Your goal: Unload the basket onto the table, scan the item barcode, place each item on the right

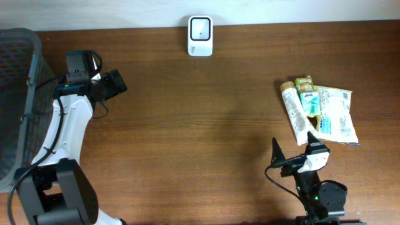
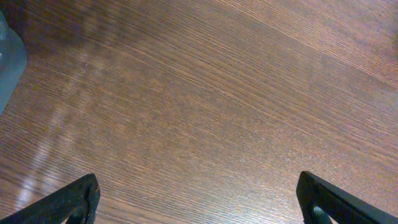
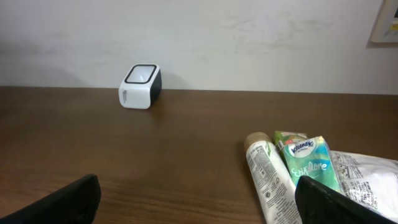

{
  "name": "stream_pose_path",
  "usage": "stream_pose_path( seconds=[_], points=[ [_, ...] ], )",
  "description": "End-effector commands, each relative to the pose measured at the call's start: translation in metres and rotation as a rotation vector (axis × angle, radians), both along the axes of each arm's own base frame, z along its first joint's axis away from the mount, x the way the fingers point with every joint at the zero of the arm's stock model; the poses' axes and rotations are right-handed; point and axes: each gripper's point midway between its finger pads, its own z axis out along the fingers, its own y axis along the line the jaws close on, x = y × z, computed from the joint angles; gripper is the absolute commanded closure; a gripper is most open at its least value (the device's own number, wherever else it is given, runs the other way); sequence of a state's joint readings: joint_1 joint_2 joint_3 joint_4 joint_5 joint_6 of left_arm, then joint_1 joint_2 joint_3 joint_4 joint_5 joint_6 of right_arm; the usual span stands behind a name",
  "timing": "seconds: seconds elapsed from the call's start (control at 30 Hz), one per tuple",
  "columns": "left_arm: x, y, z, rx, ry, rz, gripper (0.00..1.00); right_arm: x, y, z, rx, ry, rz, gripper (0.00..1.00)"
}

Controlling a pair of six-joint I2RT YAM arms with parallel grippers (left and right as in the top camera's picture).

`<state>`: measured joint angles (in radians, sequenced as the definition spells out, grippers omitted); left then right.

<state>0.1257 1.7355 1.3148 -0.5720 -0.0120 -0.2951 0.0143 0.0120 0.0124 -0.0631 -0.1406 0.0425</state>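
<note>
My left gripper (image 2: 199, 202) and right gripper (image 3: 196, 202) both gape wide, holding nothing. Near my right jaws, at one o'clock, lie a cream tube (image 3: 268, 174), a green pack (image 3: 309, 163) marked "Kleenex" and a white printed packet (image 3: 364, 177), all touching. The white scanner (image 3: 140, 86) stands well apart at eleven o'clock.

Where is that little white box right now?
Overhead view: the white box stands alone at the table's far edge by the wall, near the middle, well left of the packet pile.
</note>
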Motion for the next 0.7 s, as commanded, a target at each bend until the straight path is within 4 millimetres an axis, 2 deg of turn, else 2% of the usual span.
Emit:
stream_pose_path(
  seconds=[0.0, 0.17, 0.23, 0.3, 0.43, 0.5, 0.57, 0.67],
  points=[
    [0.003, 0.002, 0.012, 0.016, -0.029, -0.006, 0.01, -0.001, 0.004, -0.002, 0.009, 0.001, 0.019, 0.01],
    [0.0, 0.001, 0.013, 0.016, -0.022, -0.006, 0.01, -0.001, 0.004, -0.002, 0.009, 0.001, 0.019, 0.01],
    [-0.001, 0.001, 0.023, 0.019, -0.045, -0.006, 0.01, -0.001, 0.004, -0.002, 0.009, 0.001, 0.019, 0.01],
    [-0.005, 0.0, 0.044, 0.024, -0.088, -0.006, 0.01, -0.001, 0.004, -0.002, 0.009, 0.001, 0.019, 0.01],
    [-0.044, 0.005, 0.088, 0.072, -0.119, 0.025, 0.01, -0.001, 0.004, -0.002, 0.009, 0.001, 0.019, 0.01],
    [-0.061, 0.004, 0.099, 0.081, -0.149, 0.03, 0.01, -0.001, 0.004, -0.002, 0.008, 0.001, 0.019, 0.01],
    [-0.082, 0.001, 0.1, 0.106, -0.175, -0.001, 0.01, -0.001, 0.004, -0.002, 0.009, 0.001, 0.019, 0.01],
    [-0.108, -0.003, 0.087, 0.142, -0.271, -0.025, 0.01, -0.001, 0.004, -0.002, 0.009, 0.001, 0.019, 0.01]
  ],
)
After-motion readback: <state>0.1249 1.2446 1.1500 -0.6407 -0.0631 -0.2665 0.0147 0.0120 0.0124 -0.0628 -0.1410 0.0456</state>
